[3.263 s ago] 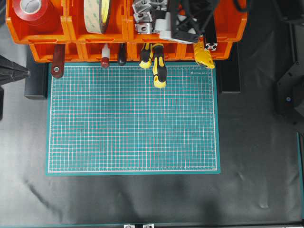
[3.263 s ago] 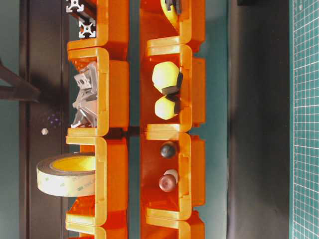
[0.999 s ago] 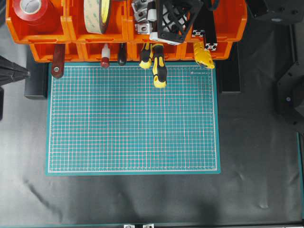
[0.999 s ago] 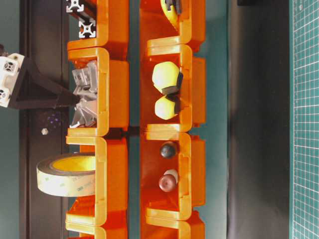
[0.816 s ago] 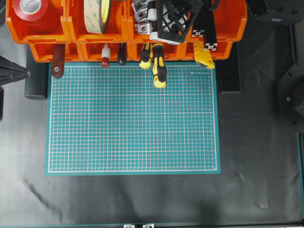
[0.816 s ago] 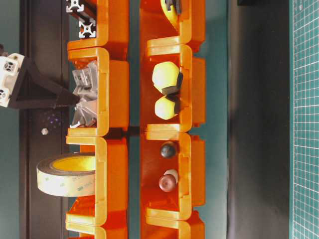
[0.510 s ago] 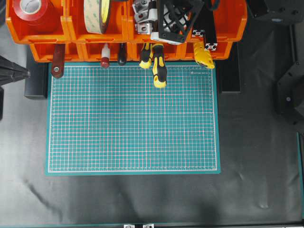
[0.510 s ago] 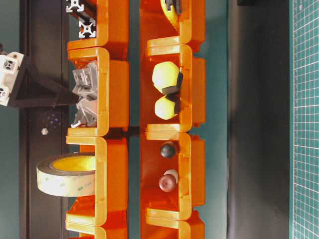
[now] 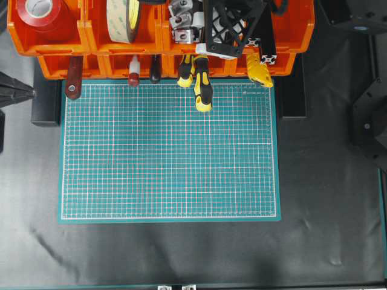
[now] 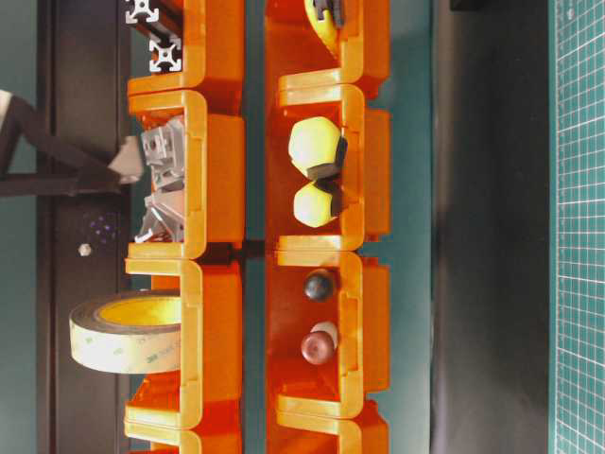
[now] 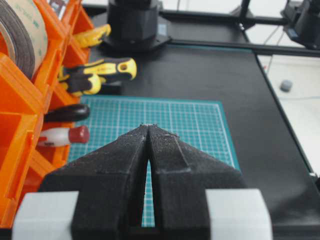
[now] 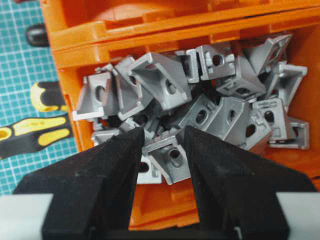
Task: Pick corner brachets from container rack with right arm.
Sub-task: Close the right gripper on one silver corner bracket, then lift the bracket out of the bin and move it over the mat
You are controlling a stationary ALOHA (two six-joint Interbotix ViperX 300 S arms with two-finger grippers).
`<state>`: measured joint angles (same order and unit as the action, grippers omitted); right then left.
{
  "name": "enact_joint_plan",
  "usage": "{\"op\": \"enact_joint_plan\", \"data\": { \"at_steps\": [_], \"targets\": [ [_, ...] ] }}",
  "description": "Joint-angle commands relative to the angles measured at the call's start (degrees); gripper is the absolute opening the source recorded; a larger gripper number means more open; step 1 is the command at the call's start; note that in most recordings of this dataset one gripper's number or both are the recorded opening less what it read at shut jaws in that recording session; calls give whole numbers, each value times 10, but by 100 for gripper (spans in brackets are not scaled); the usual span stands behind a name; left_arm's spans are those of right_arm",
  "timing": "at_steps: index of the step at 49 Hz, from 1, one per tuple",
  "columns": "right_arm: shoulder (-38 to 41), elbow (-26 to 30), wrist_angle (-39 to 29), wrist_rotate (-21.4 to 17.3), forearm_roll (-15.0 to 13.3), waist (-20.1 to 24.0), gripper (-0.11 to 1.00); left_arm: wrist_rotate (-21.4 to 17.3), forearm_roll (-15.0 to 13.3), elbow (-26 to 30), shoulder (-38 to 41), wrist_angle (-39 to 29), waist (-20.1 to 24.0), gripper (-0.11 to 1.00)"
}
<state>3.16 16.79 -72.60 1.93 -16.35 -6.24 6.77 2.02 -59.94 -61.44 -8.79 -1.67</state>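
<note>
Orange plastic bin (image 12: 90,145); black hand (image 12: 162,145) grips cast bracket (image 12: 167,156).

Faint repeated "3M" marks run along the liner of the tape roll (image 10: 126,333) — too small to confirm; nothing else legible.

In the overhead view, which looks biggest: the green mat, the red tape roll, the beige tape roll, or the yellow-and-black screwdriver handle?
Largest to smallest:
1. Green mat, by far.
2. Red tape roll and beige tape roll: both cut off by the frame's top edge, so unranked.
3. Yellow-and-black screwdriver handle, partly hidden in its bin.
</note>
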Motion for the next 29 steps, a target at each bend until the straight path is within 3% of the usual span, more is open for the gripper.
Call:
{"op": "enact_joint_plan", "data": {
  "at_steps": [1,9,17,29],
  "targets": [
    [-12,38,-13,-1,-5,10,28,2,2,17,1,3,0,1],
    [-13,83,-32,0,-30,38,28,1,3,18,-1,3,2,1],
    [-20,113,-55,1,-37,81,28,1,3,18,-8,3,3,1],
    [-58,87,-76,-14,-52,153,28,1,3,18,-15,3,1,1]
  ]
}}
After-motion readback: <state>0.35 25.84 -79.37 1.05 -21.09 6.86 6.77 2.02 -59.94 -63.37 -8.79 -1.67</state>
